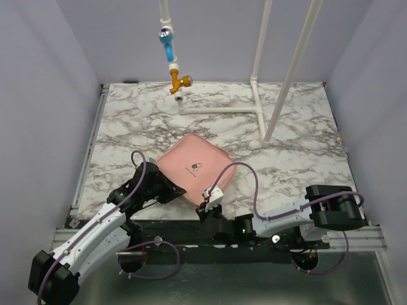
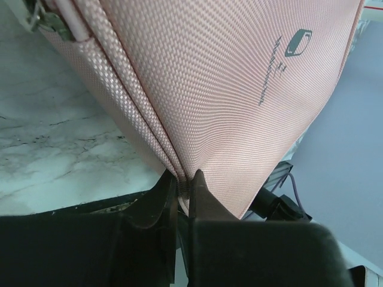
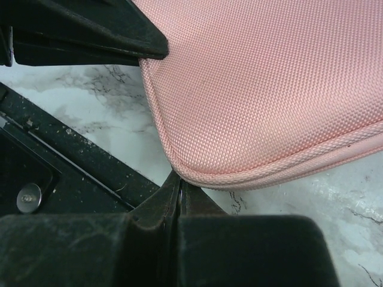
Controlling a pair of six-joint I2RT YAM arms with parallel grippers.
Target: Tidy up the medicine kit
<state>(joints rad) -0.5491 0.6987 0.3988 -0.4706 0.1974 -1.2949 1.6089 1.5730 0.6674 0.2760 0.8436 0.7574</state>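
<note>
The medicine kit point(image 1: 194, 166) is a pink zippered case lying closed on the marble table, dark logo up. My left gripper point(image 1: 176, 191) is at its near left edge. In the left wrist view the left gripper point(image 2: 184, 177) is shut on the zipper seam of the kit point(image 2: 227, 89). A metal zipper pull point(image 2: 51, 23) shows at the top left. My right gripper point(image 1: 205, 206) is at the kit's near corner. In the right wrist view the right gripper point(image 3: 179, 177) is shut, tips touching the underside of the kit's rounded corner point(image 3: 263, 89); nothing shows between the jaws.
A white pipe frame point(image 1: 261, 95) stands at the back of the marble table point(image 1: 299, 159), with a blue and orange fitting point(image 1: 170, 57) hanging at the back centre. The table's black front rail point(image 3: 72, 167) runs just below both grippers. The left gripper's finger point(image 3: 90, 36) shows in the right wrist view.
</note>
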